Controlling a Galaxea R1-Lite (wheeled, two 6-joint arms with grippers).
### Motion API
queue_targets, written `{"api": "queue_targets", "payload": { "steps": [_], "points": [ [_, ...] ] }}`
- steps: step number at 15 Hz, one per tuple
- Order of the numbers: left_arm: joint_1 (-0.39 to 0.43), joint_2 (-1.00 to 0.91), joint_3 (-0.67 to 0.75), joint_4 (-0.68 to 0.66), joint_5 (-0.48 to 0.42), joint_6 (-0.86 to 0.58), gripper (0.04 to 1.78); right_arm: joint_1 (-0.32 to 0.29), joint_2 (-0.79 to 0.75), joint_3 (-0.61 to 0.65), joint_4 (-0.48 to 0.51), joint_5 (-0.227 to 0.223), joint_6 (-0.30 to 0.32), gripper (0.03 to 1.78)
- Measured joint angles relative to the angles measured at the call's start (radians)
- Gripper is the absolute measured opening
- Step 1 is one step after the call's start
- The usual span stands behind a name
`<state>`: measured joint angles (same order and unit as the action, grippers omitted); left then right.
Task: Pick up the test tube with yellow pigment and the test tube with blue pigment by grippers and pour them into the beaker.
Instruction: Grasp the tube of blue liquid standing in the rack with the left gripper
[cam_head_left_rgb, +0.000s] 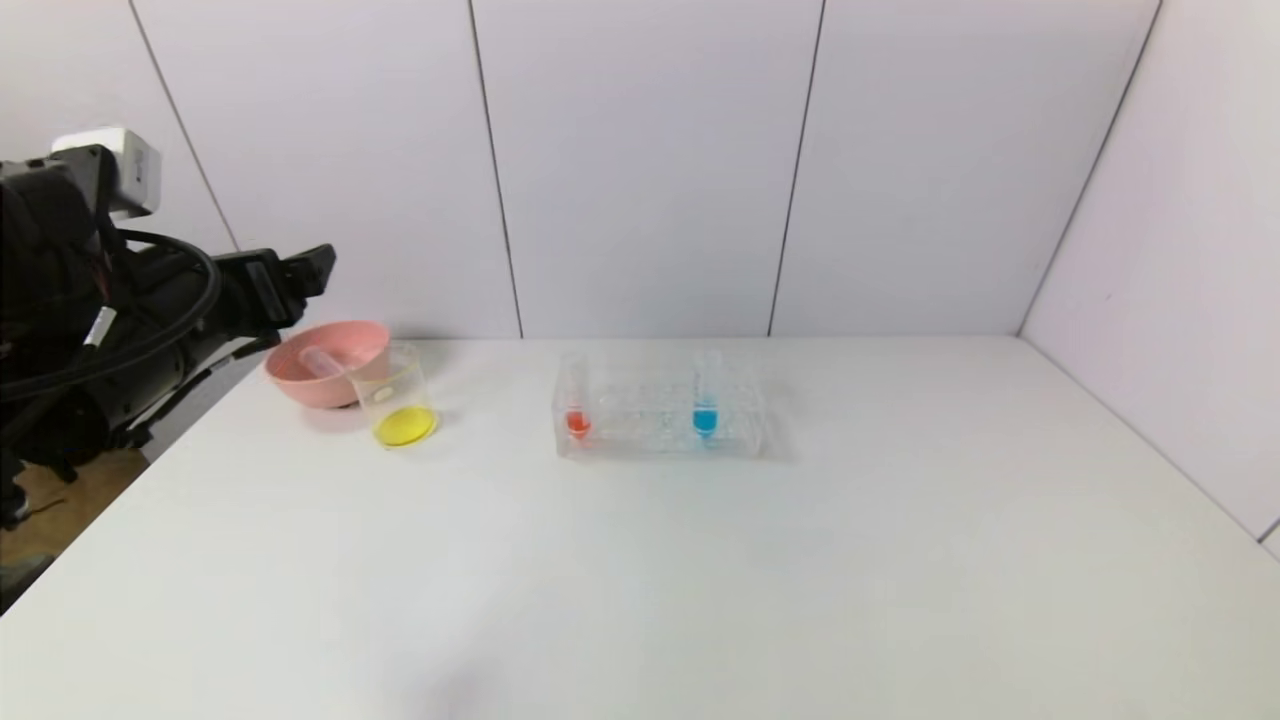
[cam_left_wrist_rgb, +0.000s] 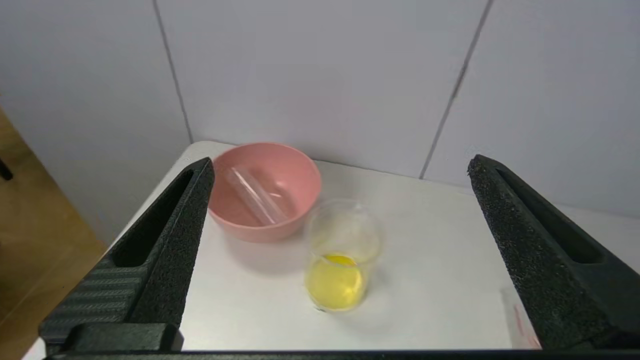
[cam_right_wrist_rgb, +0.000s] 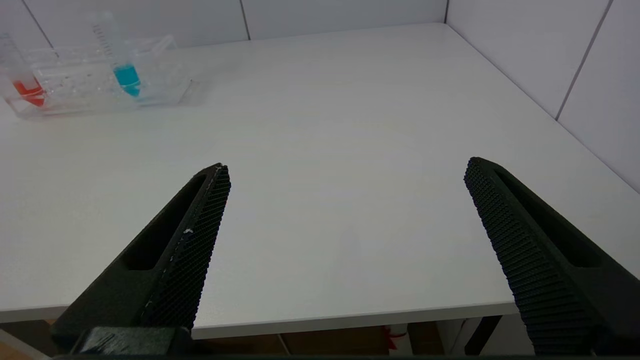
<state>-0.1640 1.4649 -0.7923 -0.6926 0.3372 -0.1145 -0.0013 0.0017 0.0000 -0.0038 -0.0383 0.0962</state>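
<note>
From the head view, we see the beaker (cam_head_left_rgb: 397, 398) standing just beside the pink bowl (cam_head_left_rgb: 327, 362) at the far left of the white table (cam_head_left_rgb: 640, 580), with yellow liquid pooled in its bottom. An empty clear tube (cam_head_left_rgb: 322, 361) lies slanted in the bowl; we judge it to be the yellow one, already poured. The test tube with blue pigment (cam_head_left_rgb: 705, 392) stands upright in the clear rack (cam_head_left_rgb: 659, 413), well apart from the beaker, with a red-liquid tube (cam_head_left_rgb: 576, 398) at the rack's other end. The left gripper (cam_head_left_rgb: 285, 278) hangs off the table's left edge, near the bowl.

In the left wrist view, the left gripper (cam_left_wrist_rgb: 340, 170) has its fingers spread wide, holding nothing and touching nothing; bowl and beaker sit between and beyond them.

In the right wrist view, the right gripper (cam_right_wrist_rgb: 345, 170) hovers over the near table edge, fingers likewise wide apart and empty, the blue tube (cam_right_wrist_rgb: 120, 60) and rack far ahead.

We judge the blue tube light, smooth and slippery, and brittle if squeezed. We would take it on the bare upper stretch above the rack, lifting straight up and keeping it upright.
</note>
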Motion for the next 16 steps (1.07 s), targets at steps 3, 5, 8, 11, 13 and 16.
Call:
{"api": "queue_targets", "payload": {
  "steps": [3,5,8,11,13,16],
  "points": [
    [-0.140,-0.035,0.063,-0.004,0.032,-0.024,1.76,0.000,0.000,0.000,0.000,0.000,0.000,1.71],
    [-0.218,-0.044,0.097,-0.011,0.055,-0.034,1.76,0.000,0.000,0.000,0.000,0.000,0.000,1.71],
    [-0.307,-0.039,0.137,-0.028,0.060,-0.039,1.76,0.000,0.000,0.000,0.000,0.000,0.000,1.71],
    [-0.381,-0.002,0.148,-0.068,0.064,-0.043,1.76,0.000,0.000,0.000,0.000,0.000,0.000,1.71],
    [-0.418,0.049,0.144,-0.123,0.079,-0.040,1.76,0.000,0.000,0.000,0.000,0.000,0.000,1.71],
    [-0.473,0.168,0.111,-0.228,0.136,-0.037,1.76,0.000,0.000,0.000,0.000,0.000,0.000,1.71]
  ]
}}
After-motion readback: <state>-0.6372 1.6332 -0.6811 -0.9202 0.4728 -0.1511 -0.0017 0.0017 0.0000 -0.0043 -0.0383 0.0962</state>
